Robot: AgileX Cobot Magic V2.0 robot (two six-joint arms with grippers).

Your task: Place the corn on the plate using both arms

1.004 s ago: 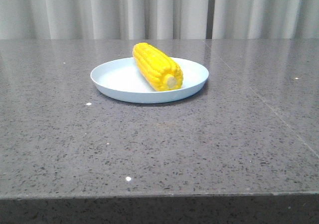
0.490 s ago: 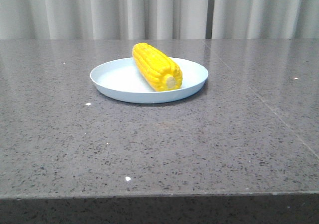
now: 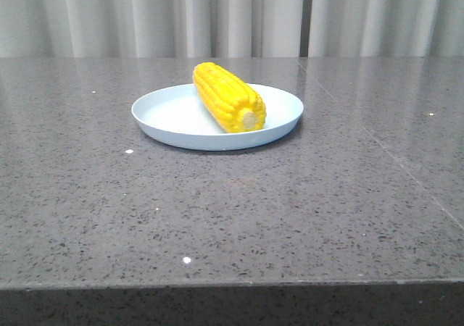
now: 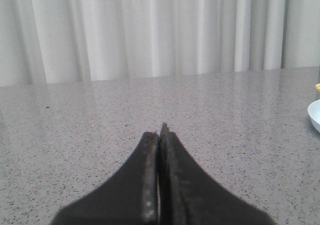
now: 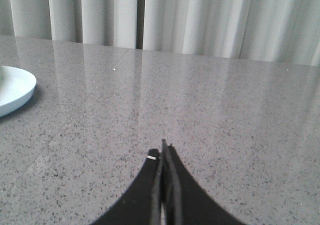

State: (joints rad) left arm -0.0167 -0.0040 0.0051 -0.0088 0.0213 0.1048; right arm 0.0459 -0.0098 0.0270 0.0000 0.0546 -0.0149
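With the corn (image 3: 228,96) lying on the plate (image 3: 170,116), well clear of our clenched, empty left gripper (image 4: 160,135) and right gripper (image 5: 163,150), we judged parking both low best.

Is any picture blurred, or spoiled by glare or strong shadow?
Front view: sharp, the corn and plate evenly lit, soft shadow under the rim. Both wrist views: the table sheens with curtain reflections; the shut left gripper and right gripper look dark, slightly soft.

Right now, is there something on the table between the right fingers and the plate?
No. In the right wrist view only bare grey table lies between the closed right fingers and the plate.
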